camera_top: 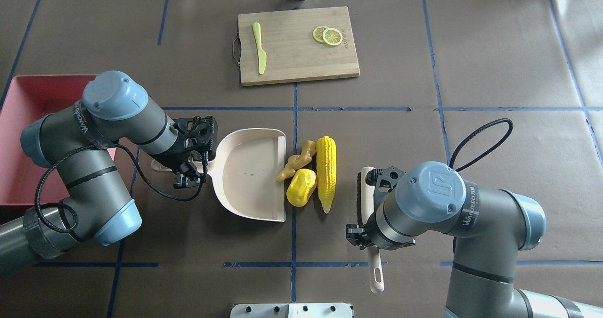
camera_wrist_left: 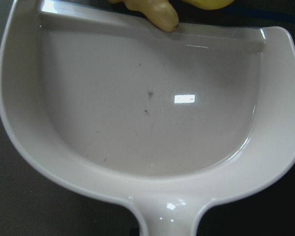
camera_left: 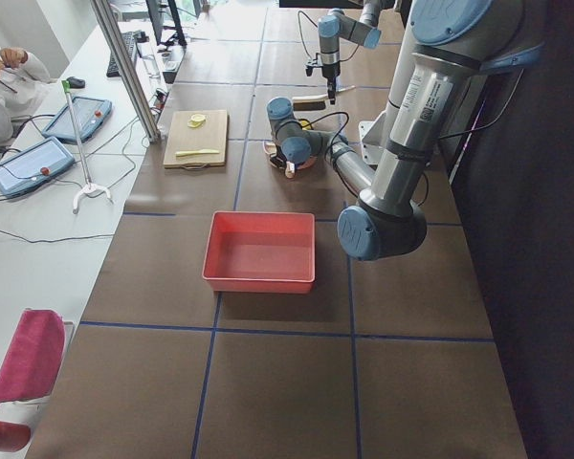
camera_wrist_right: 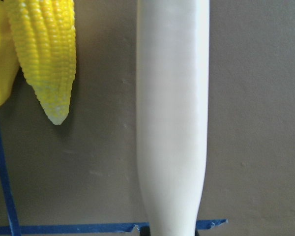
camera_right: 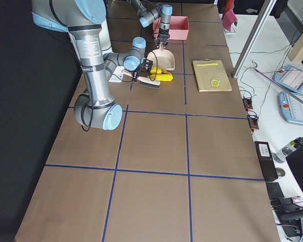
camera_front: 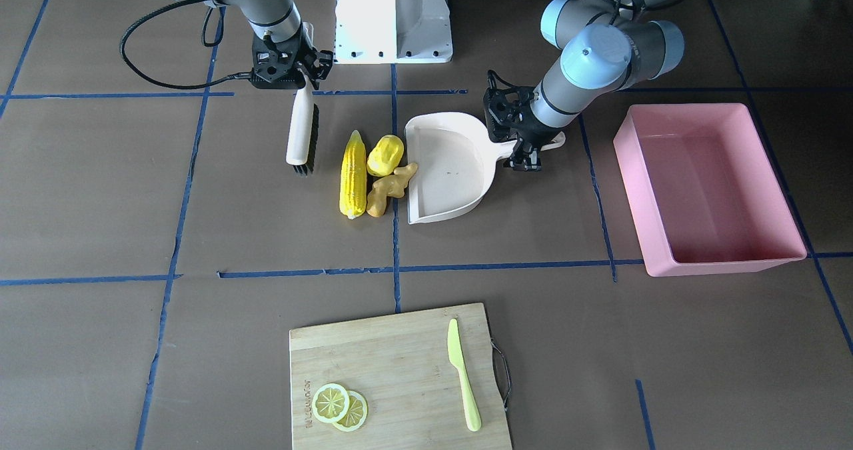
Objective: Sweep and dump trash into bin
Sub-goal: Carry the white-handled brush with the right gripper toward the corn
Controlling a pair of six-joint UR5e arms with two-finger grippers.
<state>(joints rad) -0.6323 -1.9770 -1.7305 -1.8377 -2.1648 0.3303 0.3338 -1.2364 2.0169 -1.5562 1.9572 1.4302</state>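
Obs: right gripper [camera_front: 300,80] pinches brush [camera_front: 301,130]; left gripper [camera_front: 528,155] pinches dustpan [camera_front: 446,177] handle. Risk: uneven sweep rolls corn cob [camera_front: 353,173] past dustpan lip.

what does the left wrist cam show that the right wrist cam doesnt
Only the left wrist view: the dustpan, bare inside but for specks, with the tip of the ginger root at its front lip. Only the right wrist view: the brush, its white back alone, and the corn cob beside it, not touching. Both: a sliver of the yellow fruit, the brown table and some blue tape.
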